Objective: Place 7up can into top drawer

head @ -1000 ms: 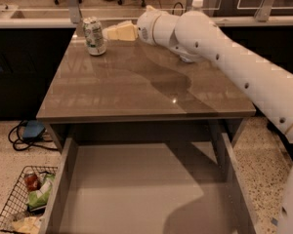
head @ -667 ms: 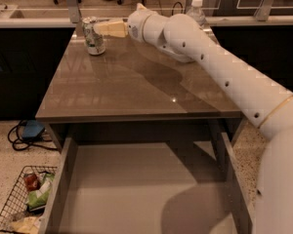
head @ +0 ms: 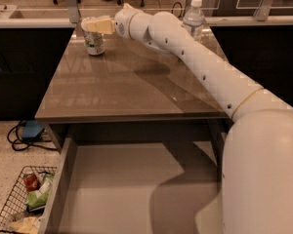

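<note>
Warm, moderate overhead light; pale glare streaks the tabletop (head: 102, 89) near centre. The arm (head: 195, 57) throws soft shadows on it and into the top drawer (head: 112, 189) at 6 o'clock. The gripper (head: 90, 25), at 11 o'clock, is evenly lit.

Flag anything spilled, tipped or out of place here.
Nothing stands out. The 7up can stands upright at the far left of the table with the claw at its top, the water bottle is upright, and the top drawer sits open.
</note>
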`<state>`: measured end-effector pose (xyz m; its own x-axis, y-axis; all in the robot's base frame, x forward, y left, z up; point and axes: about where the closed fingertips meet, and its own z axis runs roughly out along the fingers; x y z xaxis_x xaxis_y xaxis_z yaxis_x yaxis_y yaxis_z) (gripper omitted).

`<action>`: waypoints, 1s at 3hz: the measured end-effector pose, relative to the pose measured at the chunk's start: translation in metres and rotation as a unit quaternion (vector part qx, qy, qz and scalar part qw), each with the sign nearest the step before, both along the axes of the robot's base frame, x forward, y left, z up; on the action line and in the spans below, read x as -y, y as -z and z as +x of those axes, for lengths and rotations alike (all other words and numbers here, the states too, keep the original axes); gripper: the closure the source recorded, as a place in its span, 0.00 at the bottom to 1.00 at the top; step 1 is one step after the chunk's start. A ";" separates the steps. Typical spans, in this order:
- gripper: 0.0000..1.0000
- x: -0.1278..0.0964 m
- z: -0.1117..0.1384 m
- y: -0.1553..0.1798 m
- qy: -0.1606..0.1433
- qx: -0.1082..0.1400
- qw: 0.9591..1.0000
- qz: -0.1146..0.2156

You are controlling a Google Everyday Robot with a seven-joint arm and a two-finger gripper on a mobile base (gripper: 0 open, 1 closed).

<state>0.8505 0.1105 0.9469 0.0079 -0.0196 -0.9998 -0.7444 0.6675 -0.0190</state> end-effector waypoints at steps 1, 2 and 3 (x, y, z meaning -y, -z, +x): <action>0.00 -0.014 0.010 0.014 0.001 -0.027 1.000 -0.015; 0.00 -0.024 0.021 0.031 0.002 -0.048 0.999 -0.013; 0.00 -0.038 0.032 0.044 -0.006 -0.055 0.998 0.007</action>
